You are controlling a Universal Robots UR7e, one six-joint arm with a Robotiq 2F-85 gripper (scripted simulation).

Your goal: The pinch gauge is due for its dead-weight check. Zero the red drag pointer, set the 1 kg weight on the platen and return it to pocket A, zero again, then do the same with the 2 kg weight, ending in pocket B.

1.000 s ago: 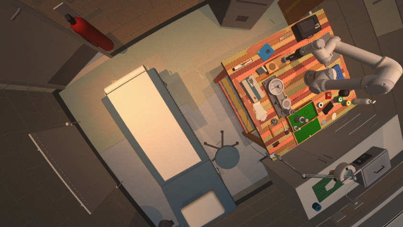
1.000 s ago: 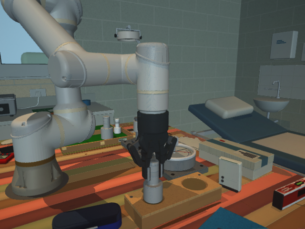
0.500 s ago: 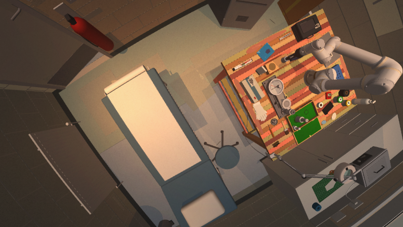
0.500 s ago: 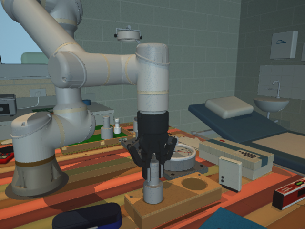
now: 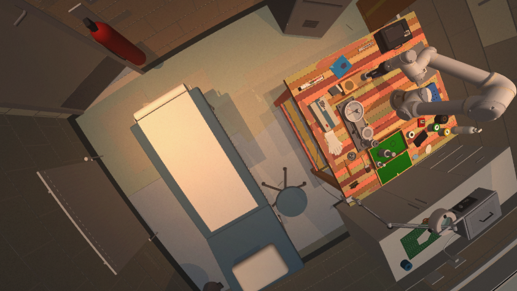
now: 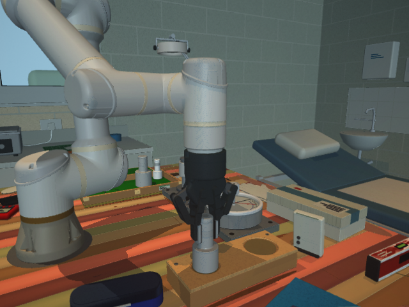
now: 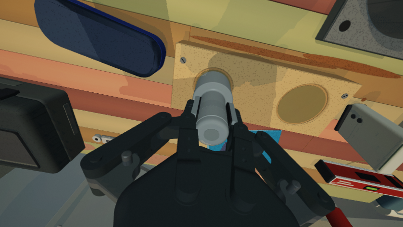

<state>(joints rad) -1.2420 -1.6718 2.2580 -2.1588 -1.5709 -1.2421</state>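
On the near part of the striped bench a wooden block (image 6: 231, 264) has two round pockets. A grey weight (image 6: 205, 246) stands upright in the left pocket, its knob clasped by my closed gripper (image 6: 205, 228) from straight above. The right pocket (image 6: 261, 246) is empty. In the wrist camera the weight (image 7: 213, 107) sits in its pocket with the empty pocket (image 7: 301, 103) to its right. The pinch gauge (image 6: 242, 208) with its round white dial lies just behind the block. Two more grey weights (image 6: 147, 172) stand on the green tray (image 5: 390, 153) further back. I cannot tell which weight I hold.
Behind the bench are a tiled wall, a blue treatment couch (image 6: 330, 165) and a sink (image 6: 363, 138). A beige box (image 6: 317, 206) and small white device (image 6: 309, 233) stand right of the block. A dark blue case (image 6: 115, 290) lies left, a red level (image 6: 390, 254) right.
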